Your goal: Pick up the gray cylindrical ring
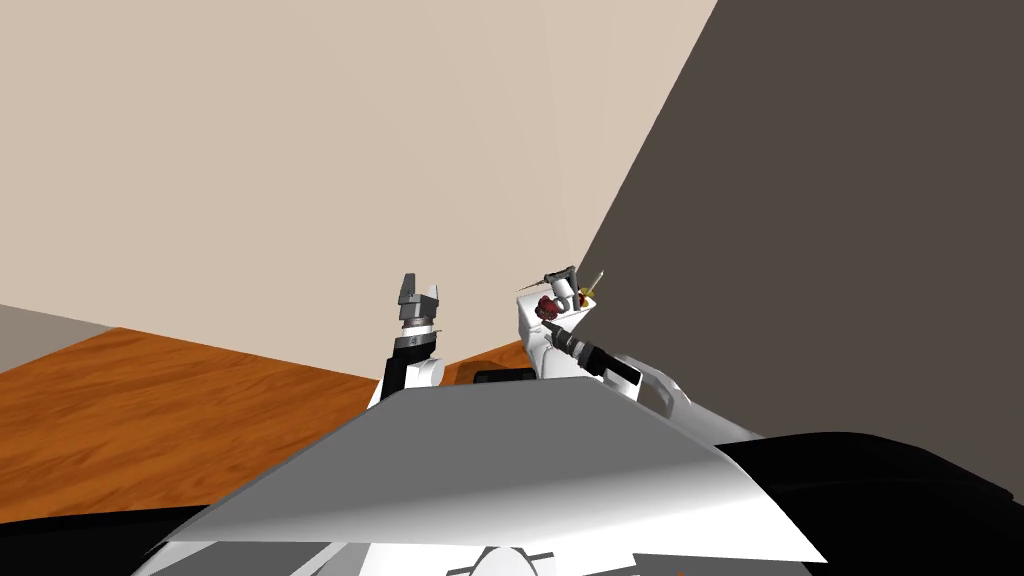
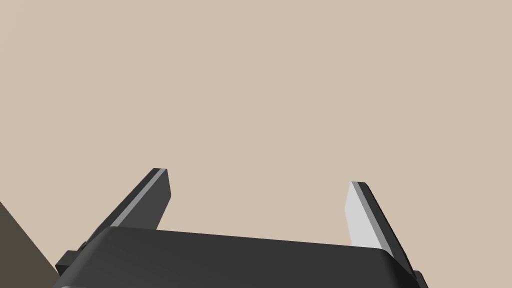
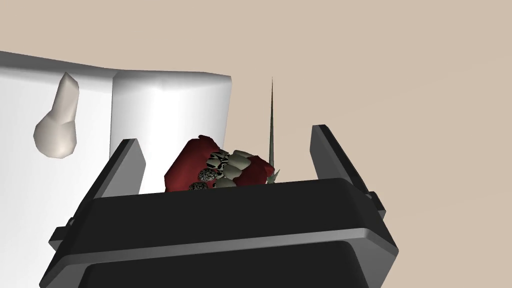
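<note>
Pale grey gray cylindrical ring [image 1: 563,290] stands on a white counter [image 1: 528,318], just beyond a dark red lump [image 3: 200,165]. Right pincer [image 3: 223,135] released, empty, lump just ahead. Left pincer [image 2: 258,177] released, raised. Ring looks rigid, light, smooth; pinch across its outer wall.

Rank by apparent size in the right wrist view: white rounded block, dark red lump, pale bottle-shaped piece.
White rounded block, largest.
Dark red lump, though nearer the camera and partly hidden.
Pale bottle-shaped piece, smallest.
</note>
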{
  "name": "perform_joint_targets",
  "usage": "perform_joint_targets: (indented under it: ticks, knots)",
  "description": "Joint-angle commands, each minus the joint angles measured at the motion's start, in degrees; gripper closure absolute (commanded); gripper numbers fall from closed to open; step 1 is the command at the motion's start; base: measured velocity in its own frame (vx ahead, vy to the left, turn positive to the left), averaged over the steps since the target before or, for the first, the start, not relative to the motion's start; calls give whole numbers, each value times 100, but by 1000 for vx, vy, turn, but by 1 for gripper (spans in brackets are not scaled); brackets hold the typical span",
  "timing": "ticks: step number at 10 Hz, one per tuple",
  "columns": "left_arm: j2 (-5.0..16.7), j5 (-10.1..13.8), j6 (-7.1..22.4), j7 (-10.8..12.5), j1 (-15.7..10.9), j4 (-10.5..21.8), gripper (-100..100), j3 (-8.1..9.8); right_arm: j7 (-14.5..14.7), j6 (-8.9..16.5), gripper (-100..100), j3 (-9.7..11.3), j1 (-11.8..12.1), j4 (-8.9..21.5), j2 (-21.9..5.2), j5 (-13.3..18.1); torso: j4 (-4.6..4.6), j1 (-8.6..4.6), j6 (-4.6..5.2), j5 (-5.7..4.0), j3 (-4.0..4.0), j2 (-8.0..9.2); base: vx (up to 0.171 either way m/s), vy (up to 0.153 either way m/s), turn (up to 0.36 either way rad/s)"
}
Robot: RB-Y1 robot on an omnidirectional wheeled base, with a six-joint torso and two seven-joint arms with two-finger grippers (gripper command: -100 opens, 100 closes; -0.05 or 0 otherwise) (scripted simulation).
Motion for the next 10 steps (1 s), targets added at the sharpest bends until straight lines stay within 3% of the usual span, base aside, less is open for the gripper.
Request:
perform_joint_targets:
  ticks: [1,2,4,7,9,10]
  knots:
    - [0,0,0,0,0,0,0,0,45,-10,-100,109,-62,39,-286,1,0,0,0,0,0,0,13,4,86]
    - [0,0,0,0,0,0,0,0,142,-21,-100,282,-91,39,-466,10,0,-1,2,0,-1,-1,19,7,137]
    - [0,0,0,0,1,0,0,0,142,-21,-100,282,-91,39,-709,10,-1,-1,3,0,-2,-4,14,3,34]
    - [0,0,0,0,1,0,0,0,337,-34,-100,621,-155,46,-1296,26,0,0,3,0,-1,-2,18,3,117]
    - [0,0,0,0,1,0,0,1,337,-34,-100,621,-155,46,-1528,26,-1,-2,3,-1,-3,-5,18,-2,32]
    - [0,0,0,0,1,0,0,1,433,-35,-100,786,-189,52,-1760,33,0,-2,4,-1,-1,-1,19,0,110]
